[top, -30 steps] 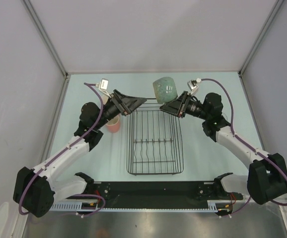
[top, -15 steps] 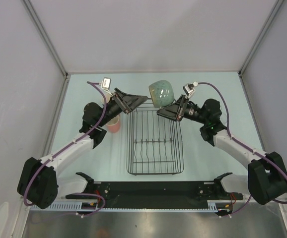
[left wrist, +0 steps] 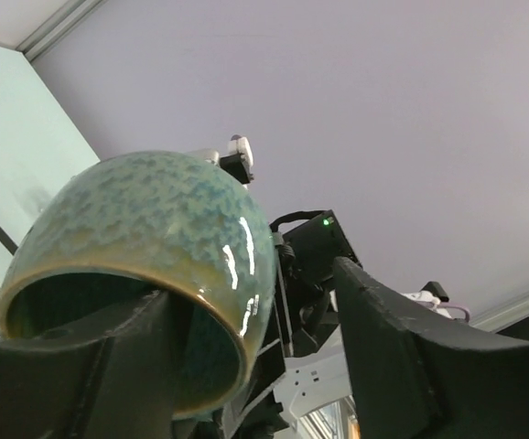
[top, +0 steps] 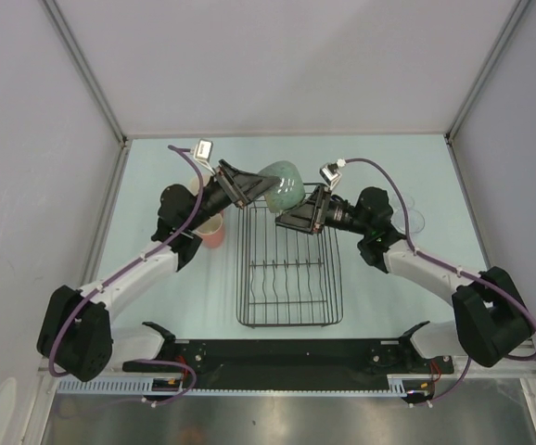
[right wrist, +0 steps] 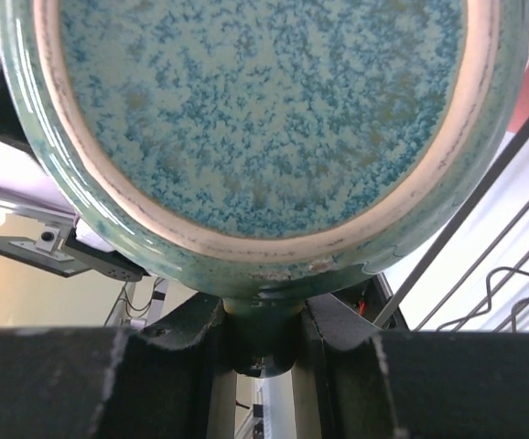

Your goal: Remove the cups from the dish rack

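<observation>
The pale-green speckled cup (top: 284, 182) hangs in the air over the far end of the black wire dish rack (top: 291, 278). My right gripper (top: 285, 216) is shut on its handle; in the right wrist view the jaws (right wrist: 263, 329) pinch the handle below the cup's base (right wrist: 264, 110). My left gripper (top: 266, 188) is open across the cup's rim. In the left wrist view one finger (left wrist: 81, 366) sits inside the cup (left wrist: 145, 229), and the other finger (left wrist: 393, 347) stands apart outside the wall. A pink mug (top: 211, 232) stands on the table left of the rack.
Clear glass tumblers (top: 414, 218) stand on the table right of the rack, behind my right arm. The rack's upright tines (top: 287, 272) sit in its near half. Grey walls close the table on three sides.
My right arm has carried the cup left and lower, to the left gripper. The left gripper has taken the cup's rim between the fingers and narrowed.
</observation>
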Controlling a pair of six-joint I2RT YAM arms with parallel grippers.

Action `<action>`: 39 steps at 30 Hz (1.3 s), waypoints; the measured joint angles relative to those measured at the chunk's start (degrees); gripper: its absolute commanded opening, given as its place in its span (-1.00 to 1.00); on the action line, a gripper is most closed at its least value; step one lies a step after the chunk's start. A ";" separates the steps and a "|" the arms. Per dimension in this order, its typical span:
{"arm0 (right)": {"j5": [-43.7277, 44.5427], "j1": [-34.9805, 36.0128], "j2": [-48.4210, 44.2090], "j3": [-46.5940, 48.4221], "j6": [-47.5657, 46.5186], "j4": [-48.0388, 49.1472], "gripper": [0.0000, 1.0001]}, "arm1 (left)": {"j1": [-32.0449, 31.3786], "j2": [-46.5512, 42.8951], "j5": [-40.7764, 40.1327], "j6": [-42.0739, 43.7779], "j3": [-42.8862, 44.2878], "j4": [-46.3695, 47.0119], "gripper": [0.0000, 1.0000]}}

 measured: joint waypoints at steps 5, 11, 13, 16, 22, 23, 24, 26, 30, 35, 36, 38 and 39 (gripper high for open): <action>0.61 1.11 0.59 0.83 -0.46 0.83 -1.00 | 0.02 1.09 0.33 -0.39 0.11 -0.02 -0.26; 1.16 1.77 2.05 1.20 -1.01 3.13 -1.00 | -0.52 1.46 1.88 -6.10 0.72 2.05 -0.99; 0.59 2.05 2.16 1.55 -0.66 4.72 -1.00 | -0.68 1.46 2.84 -7.32 1.01 3.78 -0.99; 0.31 2.14 2.16 2.05 -0.68 5.35 -1.00 | -0.57 1.49 3.28 -7.37 1.38 4.85 -0.99; 0.22 2.12 2.16 2.08 -1.01 4.15 -1.00 | -0.35 1.49 3.63 -6.86 1.62 2.91 -0.99; 0.22 2.12 2.16 2.08 -1.16 3.69 -0.92 | -0.35 1.44 3.61 -6.75 1.64 2.45 -0.99; 0.22 2.08 2.16 2.08 -1.36 3.26 -0.61 | -0.31 1.40 3.58 -6.54 1.68 1.70 -0.99; 0.17 1.95 2.14 2.32 -1.90 1.97 -0.11 | -0.31 1.27 3.50 -6.12 1.88 0.42 -0.99; -0.13 1.84 1.05 3.02 -5.77 -3.52 0.54 | -0.74 0.87 2.89 -3.06 2.54 -3.87 -0.99; -0.13 -0.17 -1.75 3.17 -9.88 -10.45 0.99 | -0.57 0.61 1.09 0.33 2.54 -10.86 -0.99; -0.11 -0.87 -2.36 3.26 -10.64 -11.61 0.99 | -0.48 0.52 0.72 0.57 2.54 -11.89 -0.99; 0.13 -2.36 -3.43 3.48 -11.72 -13.42 1.00 | -0.37 0.28 -0.15 1.60 2.54 -13.66 -0.99; 0.15 -3.04 -3.96 3.72 -12.22 -14.05 1.00 | -0.28 0.22 -0.48 2.08 2.54 -14.67 -0.99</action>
